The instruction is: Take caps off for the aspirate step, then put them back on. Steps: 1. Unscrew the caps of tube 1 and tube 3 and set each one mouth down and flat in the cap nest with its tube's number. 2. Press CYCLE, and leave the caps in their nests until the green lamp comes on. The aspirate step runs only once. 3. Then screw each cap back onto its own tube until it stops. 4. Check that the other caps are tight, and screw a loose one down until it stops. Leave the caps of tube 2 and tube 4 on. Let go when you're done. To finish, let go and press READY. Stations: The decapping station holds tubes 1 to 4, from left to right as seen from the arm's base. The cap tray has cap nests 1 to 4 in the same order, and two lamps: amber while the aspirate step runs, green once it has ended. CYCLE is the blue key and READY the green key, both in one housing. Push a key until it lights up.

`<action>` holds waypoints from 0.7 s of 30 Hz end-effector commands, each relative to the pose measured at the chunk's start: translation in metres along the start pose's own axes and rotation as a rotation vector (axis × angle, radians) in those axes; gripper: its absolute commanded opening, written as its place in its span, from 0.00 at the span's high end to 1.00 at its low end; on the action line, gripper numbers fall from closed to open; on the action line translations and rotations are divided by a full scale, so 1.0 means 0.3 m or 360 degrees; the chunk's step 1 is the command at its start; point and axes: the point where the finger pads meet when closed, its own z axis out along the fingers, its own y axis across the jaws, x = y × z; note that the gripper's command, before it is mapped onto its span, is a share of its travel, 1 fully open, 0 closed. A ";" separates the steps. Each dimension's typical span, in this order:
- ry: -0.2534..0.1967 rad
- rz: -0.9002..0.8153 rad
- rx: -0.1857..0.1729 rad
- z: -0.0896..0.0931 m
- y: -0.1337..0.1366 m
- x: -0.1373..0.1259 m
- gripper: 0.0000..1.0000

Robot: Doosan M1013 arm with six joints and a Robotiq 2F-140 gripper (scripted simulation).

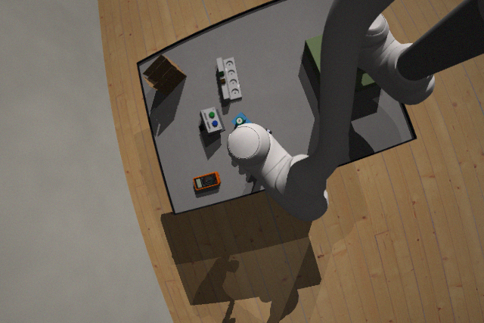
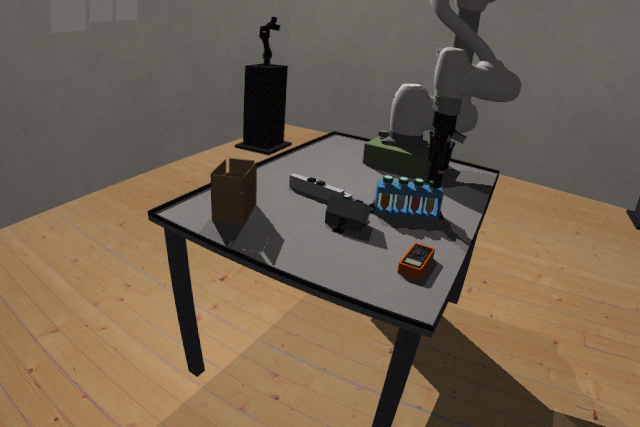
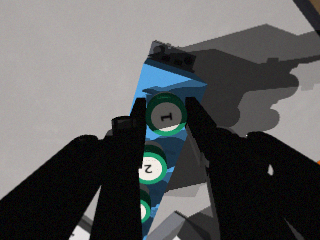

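Gripper (image 3: 166,116) clamps cap 1 (image 3: 166,115) atop its tube in our blue decapping station (image 2: 408,202), near the table's right edge (image 2: 478,236). Wrist view alone shows numbers; top view hides them under the arm.

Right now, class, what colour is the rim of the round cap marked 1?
Green, around a white top; the wrist view shows it best.

The green-rimmed white screw cap marked 1 (image 3: 167,115) sits upright on its tube in the blue rack (image 3: 150,75), pinched between black fingers.
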 end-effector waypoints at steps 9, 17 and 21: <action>0.0028 -0.0333 -0.0011 -0.004 0.001 -0.001 0.59; 0.0028 -0.0333 -0.0011 -0.004 0.001 -0.001 0.59; 0.0029 -0.0068 -0.0008 -0.003 0.001 -0.001 0.59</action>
